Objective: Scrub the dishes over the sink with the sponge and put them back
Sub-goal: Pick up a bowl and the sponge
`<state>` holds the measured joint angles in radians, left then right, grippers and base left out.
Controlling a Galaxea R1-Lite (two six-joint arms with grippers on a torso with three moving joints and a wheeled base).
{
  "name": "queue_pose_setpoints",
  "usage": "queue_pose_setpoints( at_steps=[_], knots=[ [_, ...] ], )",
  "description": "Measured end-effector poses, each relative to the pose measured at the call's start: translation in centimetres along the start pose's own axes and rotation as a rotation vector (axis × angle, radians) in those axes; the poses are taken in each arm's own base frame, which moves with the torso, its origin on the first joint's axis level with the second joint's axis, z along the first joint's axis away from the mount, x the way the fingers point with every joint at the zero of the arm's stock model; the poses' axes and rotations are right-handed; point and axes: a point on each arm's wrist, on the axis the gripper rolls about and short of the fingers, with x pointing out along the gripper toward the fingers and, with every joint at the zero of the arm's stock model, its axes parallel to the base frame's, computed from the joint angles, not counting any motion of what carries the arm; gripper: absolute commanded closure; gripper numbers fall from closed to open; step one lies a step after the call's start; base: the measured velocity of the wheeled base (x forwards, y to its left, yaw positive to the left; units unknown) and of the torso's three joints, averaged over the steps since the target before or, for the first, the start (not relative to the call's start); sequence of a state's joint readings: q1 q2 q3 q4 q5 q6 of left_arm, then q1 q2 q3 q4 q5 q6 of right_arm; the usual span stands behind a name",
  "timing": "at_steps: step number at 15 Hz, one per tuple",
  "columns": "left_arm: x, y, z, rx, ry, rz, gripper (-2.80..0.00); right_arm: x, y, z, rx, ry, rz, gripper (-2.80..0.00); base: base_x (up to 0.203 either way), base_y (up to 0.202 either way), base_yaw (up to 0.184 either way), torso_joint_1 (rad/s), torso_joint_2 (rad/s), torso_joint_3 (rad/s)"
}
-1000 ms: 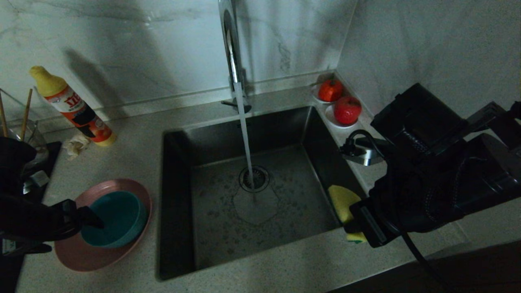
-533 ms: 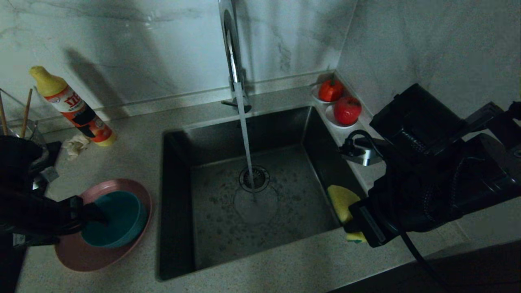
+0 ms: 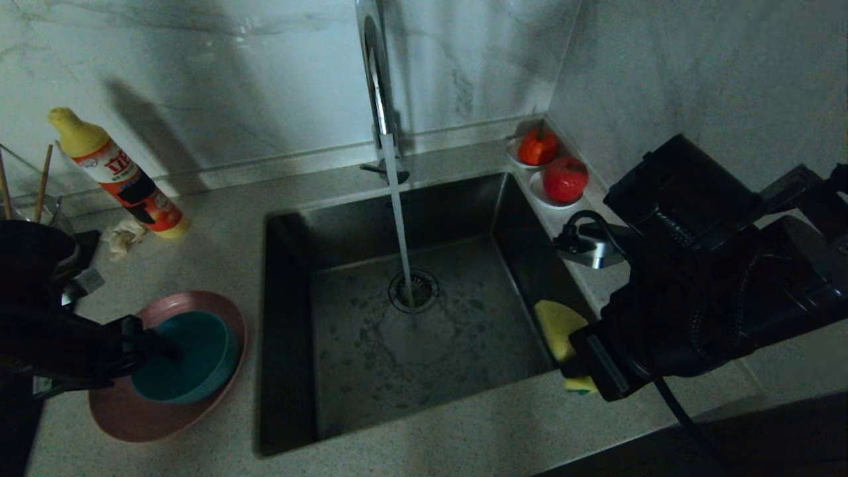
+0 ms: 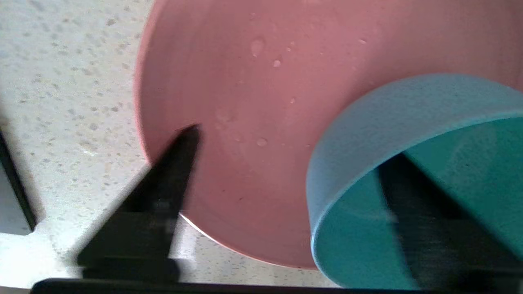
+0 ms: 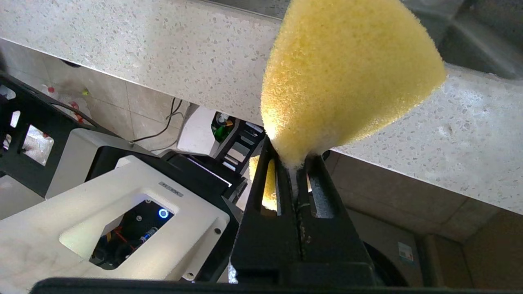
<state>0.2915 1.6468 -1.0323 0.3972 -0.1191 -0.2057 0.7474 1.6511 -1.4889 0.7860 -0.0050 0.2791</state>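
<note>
The left gripper [image 4: 286, 163] is straddling the teal bowl [image 3: 189, 358] wall on the pink plate [image 4: 245, 102], jaws spread. The right gripper [image 5: 296, 163] is pinching the sponge [image 5: 347, 77] beside the sink [image 3: 397, 344]. The detergent bottle [image 3: 116, 172] label is showing red characters, unreadable.

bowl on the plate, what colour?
Teal-blue bowl; clearest in the left wrist view.

A dim room held a speckled grey countertop [image 3: 218, 218] at frame centre, backed by pale veined marble walls [image 3: 218, 73] meeting in the upper-right corner.
</note>
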Motion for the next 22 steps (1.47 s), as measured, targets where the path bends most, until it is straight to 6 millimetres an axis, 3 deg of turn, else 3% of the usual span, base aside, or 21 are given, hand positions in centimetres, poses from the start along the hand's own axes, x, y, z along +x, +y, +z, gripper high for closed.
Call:
queue_pose_setpoints(
  at_steps=[13, 16, 22],
  knots=[
    [-0.7, -0.1, 0.3, -0.004, -0.022, -0.008, 0.0, -0.4, 0.0, -0.1, -0.001, 0.005, 0.0, 0.0, 0.0, 0.0, 0.0, 0.0, 0.0, 0.0],
    [-2.4, -0.3, 0.2, 0.0, -0.054, -0.014, 0.0, -0.6, 0.0, -0.1, 0.0, 0.0, 0.003, 0.0, 0.0, 0.0, 0.0, 0.0, 0.0, 0.0],
    [-8.4, -1.3, 1.3, 0.013, -0.148, -0.031, 0.0, -1.4, -0.1, -0.3, 0.001, -0.02, 0.008, 0.0, 0.0, 0.0, 0.0, 0.0, 0.0, 0.0]
  ],
)
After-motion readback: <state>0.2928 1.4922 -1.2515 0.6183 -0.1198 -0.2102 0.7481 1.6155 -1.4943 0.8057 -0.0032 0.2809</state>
